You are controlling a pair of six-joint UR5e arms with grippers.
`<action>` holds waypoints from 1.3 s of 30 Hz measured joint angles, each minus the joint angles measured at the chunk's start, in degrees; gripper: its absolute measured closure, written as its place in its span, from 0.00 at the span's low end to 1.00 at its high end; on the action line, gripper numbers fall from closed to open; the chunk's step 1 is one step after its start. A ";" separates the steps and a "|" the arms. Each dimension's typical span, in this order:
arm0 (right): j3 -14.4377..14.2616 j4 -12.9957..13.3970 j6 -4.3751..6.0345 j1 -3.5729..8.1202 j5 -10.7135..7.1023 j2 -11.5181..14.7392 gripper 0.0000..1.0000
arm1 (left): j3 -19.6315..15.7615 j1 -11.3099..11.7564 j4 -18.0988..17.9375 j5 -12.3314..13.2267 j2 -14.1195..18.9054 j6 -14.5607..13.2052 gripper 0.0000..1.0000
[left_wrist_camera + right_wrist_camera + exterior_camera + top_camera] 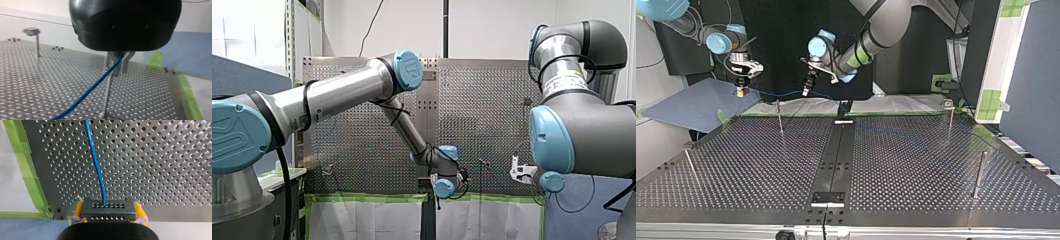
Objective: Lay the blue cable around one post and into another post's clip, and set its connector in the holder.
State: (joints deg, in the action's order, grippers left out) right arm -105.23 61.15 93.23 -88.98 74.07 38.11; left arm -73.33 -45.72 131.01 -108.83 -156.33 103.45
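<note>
Connector sits clamped in yellow fingers of my right gripper, clear only in its wrist view. My left gripper pinches the blue cable, strung between both in the top view

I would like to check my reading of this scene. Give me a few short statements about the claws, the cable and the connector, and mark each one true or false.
1. My right claw grips the connector between yellow pads. True.
2. My left claw is empty. False: the blue cable passes between its metal fingers, which are shut on it.
3. The connector sits in the holder. False: my right claw holds it in the air.
4. Green tape runs along the edge of the perforated table. True.
</note>
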 joint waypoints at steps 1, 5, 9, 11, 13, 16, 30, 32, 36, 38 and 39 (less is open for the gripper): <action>0.01 0.03 0.09 0.08 -0.01 0.00 1.00 | 0.45 -0.05 0.34 0.02 -0.21 0.07 1.00; 0.02 0.12 0.28 0.50 0.00 0.00 1.00 | 2.22 -0.26 1.11 0.34 -0.66 0.37 1.00; 0.21 0.74 1.27 1.06 -0.13 0.00 1.00 | 3.05 -0.57 1.44 0.56 -0.73 0.67 1.00; 0.60 0.88 2.11 1.27 -0.30 0.00 1.00 | 3.25 -0.80 1.50 0.69 -0.74 0.89 1.00; 1.07 0.65 2.76 1.41 -0.41 0.00 1.00 | 3.32 -0.97 1.51 0.78 -0.73 1.06 1.00; 1.42 0.21 3.07 1.57 -0.47 0.01 1.00 | 3.39 -1.14 1.47 1.06 -0.75 1.32 1.00; 1.68 0.29 4.46 3.15 -0.50 0.01 1.00 | 3.78 -1.82 1.68 1.56 -0.75 1.74 1.00; 1.68 0.36 4.73 3.39 -0.50 0.01 1.00 | 3.78 -1.91 1.70 1.57 -0.75 1.74 1.00; 1.67 0.41 4.93 3.67 -0.50 0.01 1.00 | 3.81 -2.00 1.60 1.69 -0.75 1.75 1.00; 1.66 0.41 4.91 3.68 -0.52 0.00 1.00 | 3.83 -2.01 1.52 1.91 -0.76 1.79 1.00; 1.66 0.40 4.90 3.69 -0.55 -0.01 1.00 | 3.86 -2.01 1.46 2.00 -0.76 1.84 1.00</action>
State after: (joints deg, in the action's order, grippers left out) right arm -103.57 61.56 98.13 -85.29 73.52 38.10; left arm -69.46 -47.73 132.47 -106.83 -157.09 105.29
